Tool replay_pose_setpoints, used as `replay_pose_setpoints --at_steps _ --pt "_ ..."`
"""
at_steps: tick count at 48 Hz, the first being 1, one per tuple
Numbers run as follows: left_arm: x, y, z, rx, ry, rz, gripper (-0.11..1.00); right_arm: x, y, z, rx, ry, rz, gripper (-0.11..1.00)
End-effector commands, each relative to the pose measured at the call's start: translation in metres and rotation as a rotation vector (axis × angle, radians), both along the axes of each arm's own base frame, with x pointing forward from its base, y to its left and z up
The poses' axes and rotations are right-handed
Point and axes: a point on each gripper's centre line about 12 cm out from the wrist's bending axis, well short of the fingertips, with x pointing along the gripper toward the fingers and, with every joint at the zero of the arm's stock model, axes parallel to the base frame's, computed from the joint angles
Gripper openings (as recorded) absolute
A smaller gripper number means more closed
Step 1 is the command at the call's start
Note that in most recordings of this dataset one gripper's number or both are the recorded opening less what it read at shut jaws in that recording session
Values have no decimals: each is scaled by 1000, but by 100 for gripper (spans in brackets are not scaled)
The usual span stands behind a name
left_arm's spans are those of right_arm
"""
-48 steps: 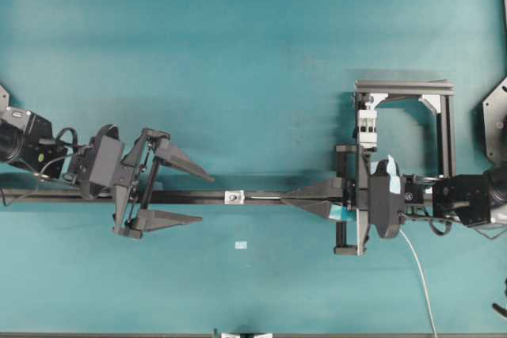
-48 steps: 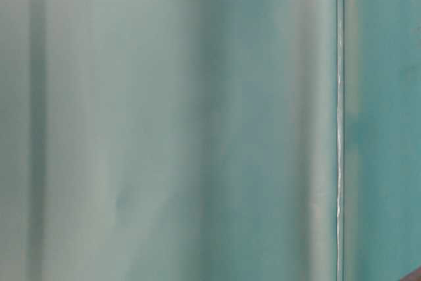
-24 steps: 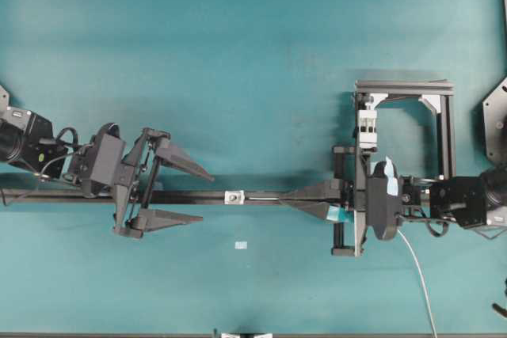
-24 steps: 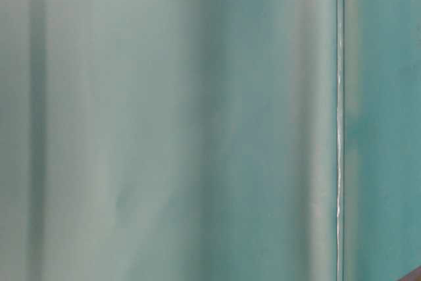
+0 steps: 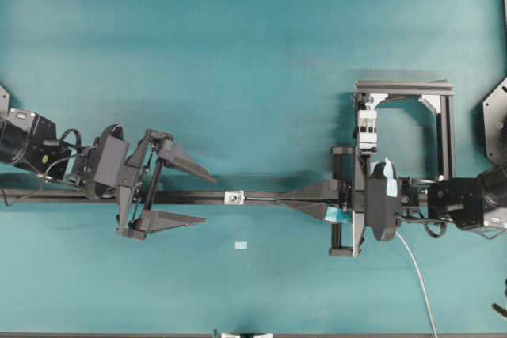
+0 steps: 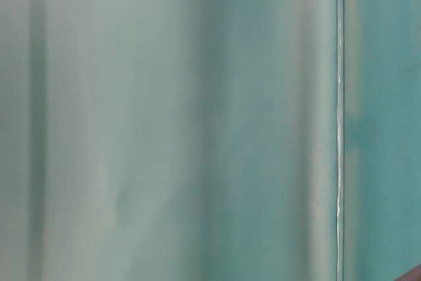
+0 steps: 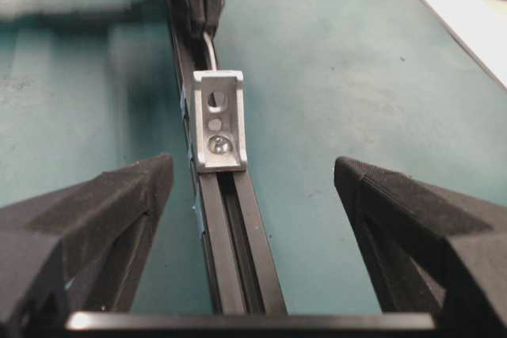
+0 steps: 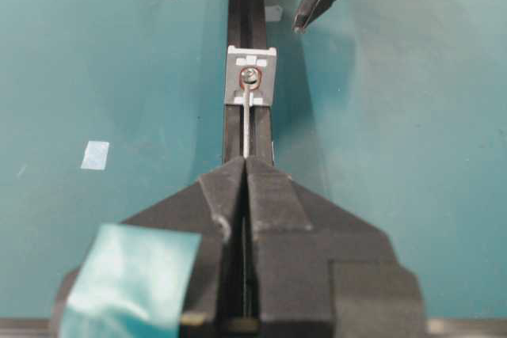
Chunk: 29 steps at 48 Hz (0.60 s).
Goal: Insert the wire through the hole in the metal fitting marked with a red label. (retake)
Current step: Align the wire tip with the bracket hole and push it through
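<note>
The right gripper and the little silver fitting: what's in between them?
Only the wire, running from the shut right gripper along the black rail to the metal fitting. The right wrist view shows it best.

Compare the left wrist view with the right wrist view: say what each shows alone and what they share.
Left wrist only: a screw head low on the small silvery metal fitting.

Right wrist only: the tip of the thin pale wire reaching the red-ringed hole, plus a pale paper tag on the teal table.

Both: the open left gripper, the shut right gripper pinching the wire, and the fitting on the black slotted rail.
</note>
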Motion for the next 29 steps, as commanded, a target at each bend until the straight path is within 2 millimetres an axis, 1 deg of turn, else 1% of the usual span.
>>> replay_pose_setpoints --at_steps 1,29 --pt "4 0 6 -9 -25 2 63 5 4 8 14 -34 0 2" --pt "6 -1 8 -10 -32 0 63 12 4 5 10 -53 -18 2"
